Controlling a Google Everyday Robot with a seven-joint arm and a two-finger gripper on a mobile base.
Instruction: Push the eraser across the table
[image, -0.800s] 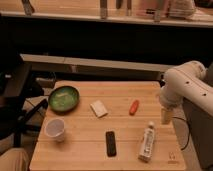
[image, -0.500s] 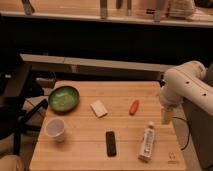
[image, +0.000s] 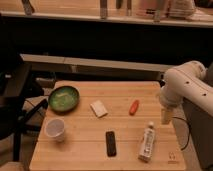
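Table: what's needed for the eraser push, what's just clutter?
Job: eraser, near front centre; table; gripper, hanging at the table's right edge.
Lying about: green bowl, cup, beige block, orange item, white tube.

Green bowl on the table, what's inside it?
Inside the green bowl only a pale patch on its floor shows, no separate item. Its near wall hides a strip of the inside. The tool hangs open by the right edge of the table, away from the bowl.
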